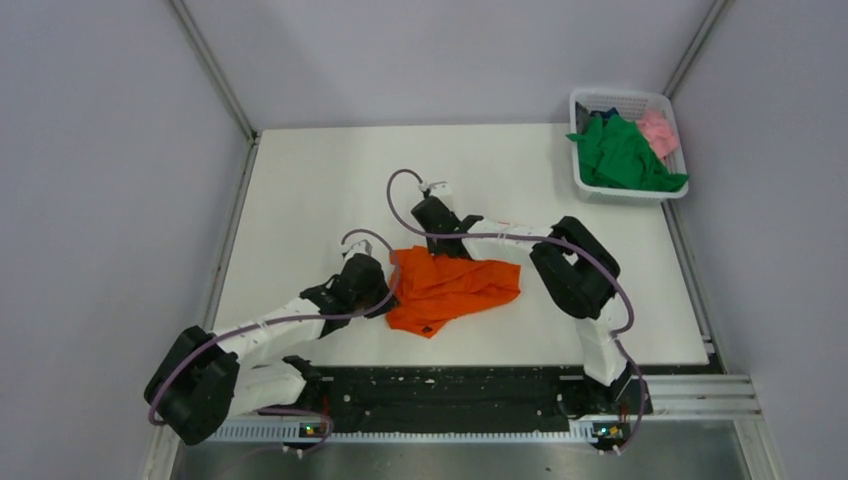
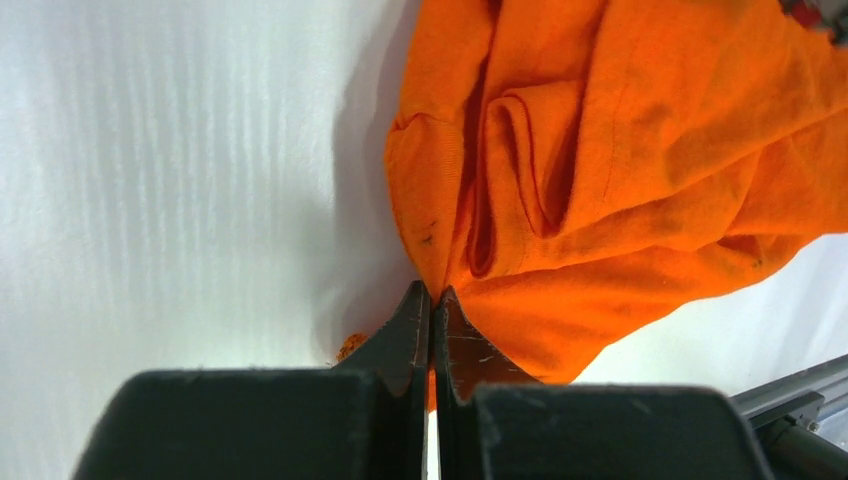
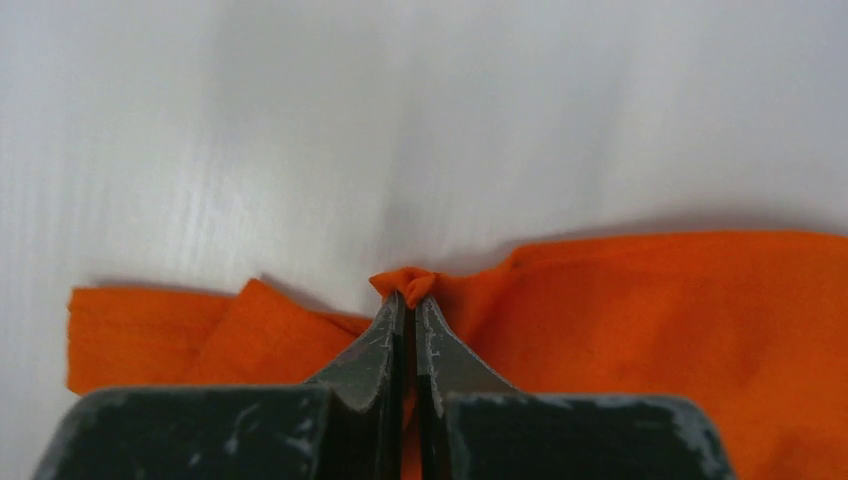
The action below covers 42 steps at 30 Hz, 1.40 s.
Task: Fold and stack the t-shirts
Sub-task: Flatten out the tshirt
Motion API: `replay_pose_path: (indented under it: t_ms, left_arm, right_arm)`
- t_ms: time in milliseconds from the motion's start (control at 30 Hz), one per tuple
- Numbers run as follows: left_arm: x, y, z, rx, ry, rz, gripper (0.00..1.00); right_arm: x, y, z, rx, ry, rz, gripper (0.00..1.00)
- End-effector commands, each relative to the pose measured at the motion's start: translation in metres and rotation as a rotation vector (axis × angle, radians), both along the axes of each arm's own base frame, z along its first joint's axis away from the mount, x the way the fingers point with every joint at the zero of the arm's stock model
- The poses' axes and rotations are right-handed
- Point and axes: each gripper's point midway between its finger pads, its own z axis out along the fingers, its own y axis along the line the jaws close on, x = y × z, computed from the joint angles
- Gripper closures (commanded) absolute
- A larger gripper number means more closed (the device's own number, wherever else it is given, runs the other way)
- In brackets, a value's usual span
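Here, an orange t-shirt (image 1: 455, 288) lies crumpled near the middle of a white counter (image 1: 320, 190), bunched into loose folds, not spread flat. Two robot arms reach in from the near edge and meet it. The left fingers (image 2: 408, 325) are pressed together on a pinch of cloth at the shirt's left edge, low to the counter. The right fingers (image 3: 385, 335) are likewise clamped on a small nub of orange fabric at the far edge. At the far right corner a white lattice basket (image 1: 600, 190) holds a green t-shirt (image 1: 620, 160) and a pink t-shirt (image 1: 658, 130), well apart from the arms. Folding has not begun, I would say; the shirt needs lifting and spreading first. Both holds look slight, especially the right one, which catches only a tiny tuck, so the cloth could slip free as the arms rise or pull apart. Because the shirt is bunched, either pinch may have taken more than one layer, and then it would lift as a twisted clump and not open out. Uneven pulling could also drag it toward the near edge.
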Motion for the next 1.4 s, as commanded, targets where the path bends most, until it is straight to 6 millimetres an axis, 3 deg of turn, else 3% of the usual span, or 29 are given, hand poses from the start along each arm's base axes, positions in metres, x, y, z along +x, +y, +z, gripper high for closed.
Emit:
replay_pose_path:
  t_ms: [0,133,167,200,233,300,400,500,700,767,867,1033,1133,1233,1300,1367]
  left_arm:
    - [0.000,0.014,0.014,0.046,-0.032,0.035,1.00]
    - [-0.001,0.032,0.042,0.098,-0.082,0.065,1.00]
    - [0.000,0.040,0.052,0.114,-0.112,0.090,1.00]
    - [0.000,0.046,0.065,0.121,-0.138,0.106,1.00]
    - [0.000,0.053,0.078,0.126,-0.173,0.121,1.00]
    - [-0.002,0.064,0.108,0.117,-0.247,0.143,1.00]
    - [-0.006,0.069,0.160,0.050,-0.383,0.131,1.00]
    - [-0.014,0.069,0.226,-0.045,-0.557,0.080,1.00]
    - [-0.054,0.074,0.364,-0.232,-0.900,-0.045,1.00]
    - [-0.069,0.085,0.396,-0.277,-0.995,-0.039,1.00]
    - [-0.085,0.103,0.429,-0.316,-1.103,-0.001,1.00]
    - [-0.103,0.126,0.465,-0.345,-1.192,0.055,1.00]
    - [-0.093,0.139,0.462,-0.311,-1.175,0.145,1.00]
    - [-0.058,0.144,0.438,-0.195,-1.105,0.266,1.00]
    - [-0.027,0.151,0.407,-0.053,-1.005,0.374,1.00]
    - [0.006,0.161,0.367,0.135,-0.875,0.504,1.00]
  right_arm:
    - [-0.007,-0.036,0.065,0.001,-0.133,-0.097,1.00]
    - [-0.015,-0.078,0.150,0.121,-0.306,-0.165,1.00]
    - [-0.019,-0.097,0.161,0.138,-0.334,-0.193,1.00]
    - [-0.024,-0.117,0.191,0.190,-0.389,-0.219,1.00]
    - [-0.027,-0.132,0.193,0.192,-0.399,-0.232,1.00]
    - [-0.042,-0.172,0.232,0.255,-0.479,-0.265,1.00]
    - [-0.073,-0.212,0.272,0.315,-0.586,-0.282,1.00]
    - [-0.106,-0.230,0.317,0.396,-0.672,-0.236,1.00]
    - [-0.166,-0.274,0.411,0.539,-0.871,-0.203,1.00]
    - [-0.183,-0.293,0.435,0.589,-0.929,-0.239,1.00]
    - [-0.203,-0.315,0.458,0.641,-1.000,-0.273,1.00]
    - [-0.223,-0.319,0.485,0.697,-1.048,-0.209,1.00]
    - [-0.216,-0.329,0.479,0.651,-1.036,-0.282,1.00]
    - [-0.196,-0.336,0.458,0.561,-0.992,-0.399,1.00]
    - [-0.176,-0.334,0.437,0.481,-0.945,-0.469,1.00]
    - [-0.151,-0.325,0.403,0.374,-0.873,-0.519,1.00]
